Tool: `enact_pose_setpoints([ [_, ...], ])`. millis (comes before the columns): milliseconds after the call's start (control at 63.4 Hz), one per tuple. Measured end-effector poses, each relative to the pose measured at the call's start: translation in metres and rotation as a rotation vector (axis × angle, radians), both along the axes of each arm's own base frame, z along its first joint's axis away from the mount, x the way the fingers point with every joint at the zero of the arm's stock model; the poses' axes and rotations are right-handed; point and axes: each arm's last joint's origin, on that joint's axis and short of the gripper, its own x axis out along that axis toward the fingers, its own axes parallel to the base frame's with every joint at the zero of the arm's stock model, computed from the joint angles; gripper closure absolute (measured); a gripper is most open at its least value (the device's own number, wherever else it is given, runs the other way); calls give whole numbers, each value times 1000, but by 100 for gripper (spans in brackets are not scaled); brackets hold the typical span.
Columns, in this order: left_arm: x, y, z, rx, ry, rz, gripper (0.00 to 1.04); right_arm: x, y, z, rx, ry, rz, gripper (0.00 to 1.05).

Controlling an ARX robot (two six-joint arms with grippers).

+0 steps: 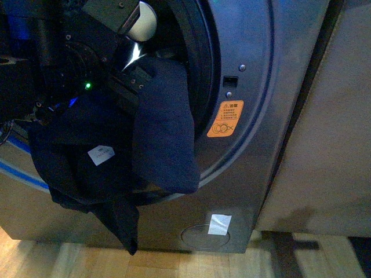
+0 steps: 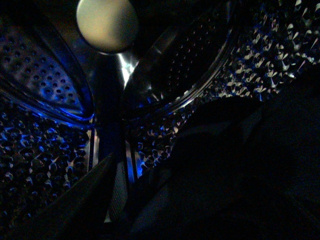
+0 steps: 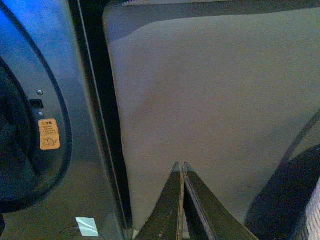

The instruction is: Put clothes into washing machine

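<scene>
Front view. Shows the clothes [image 1: 164,136] draped over the lower rim of the washing machine [image 1: 272,69] porthole, centre left of the frame, partly inside but mostly hanging down the front, with a white tag [image 1: 101,154] at left. Looks soft, floppy and light, so likely to slide out under its own weight. Best gathered at the hanging bulk near the rim, not by a thin corner. Leaves open room in the porthole above the fabric, though the left arm [image 1: 64,58] crowds the upper left.

Left wrist view. Looks into the perforated drum [image 2: 40,145], with dark fabric heaped close to the lens. Too dark to tell how far the left claw is open or what it holds.

Right wrist view. Shows the right claw [image 3: 181,200] closed, fingers touching, holding nothing. Points at the beige panel [image 3: 210,100] beside the machine, well apart from the fabric.
</scene>
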Motion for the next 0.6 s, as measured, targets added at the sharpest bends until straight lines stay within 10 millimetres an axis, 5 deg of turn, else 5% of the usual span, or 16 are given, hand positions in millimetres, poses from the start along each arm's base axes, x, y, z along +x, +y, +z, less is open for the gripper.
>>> enact_pose_setpoints([
  [205,1,5,-2,119,-170,54,68,0,0,0,0,0,0,102],
  [410,-18,27,1,266,-269,71,102,0,0,0,0,0,0,102],
  [599,-57,56,22,181,-247,80,101,0,0,0,0,0,0,102],
])
